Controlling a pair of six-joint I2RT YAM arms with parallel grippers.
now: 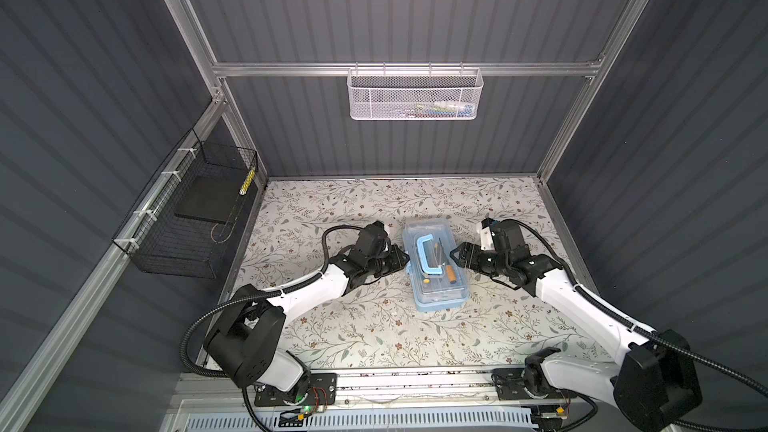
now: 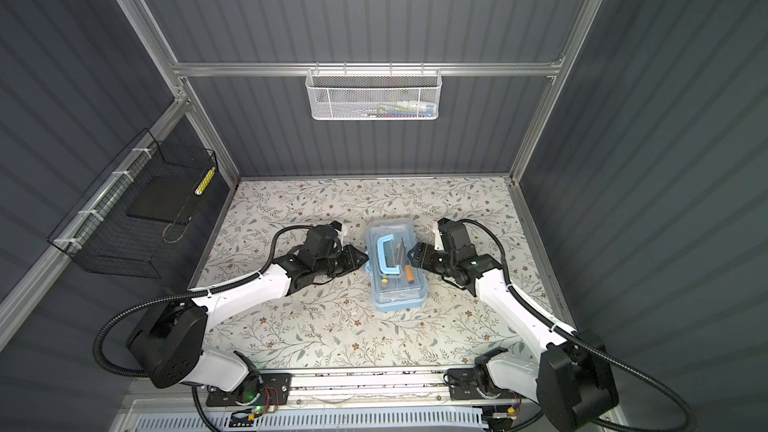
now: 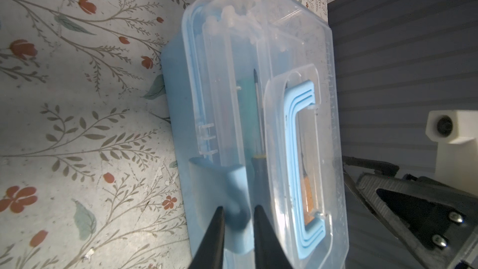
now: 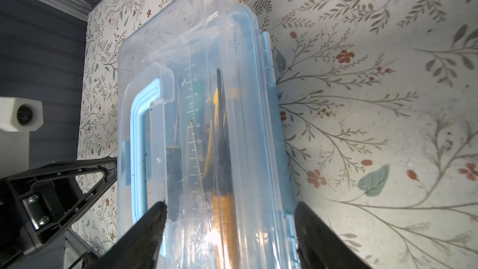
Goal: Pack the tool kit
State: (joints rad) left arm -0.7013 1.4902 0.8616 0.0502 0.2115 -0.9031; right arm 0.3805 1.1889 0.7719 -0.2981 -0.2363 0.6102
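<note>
The box (image 3: 176, 94) was light blue, as were its latch (image 3: 236, 185) and handle (image 3: 291, 164), under a clear lid (image 3: 284, 34); the tabletop (image 3: 90, 130) bore grey-green sprigs and rust-red flowers.

You have dark grey ribbed walls (image 1: 395, 6) on three sides, held in an aluminium frame (image 1: 291, 69). Your counter (image 1: 374, 338) has a floral-print covering, with glare near its front edge. A white mesh basket (image 1: 374, 97) hangs on the frame at the back. A black wire basket (image 1: 174, 251) hangs beyond the counter's left edge.
</note>
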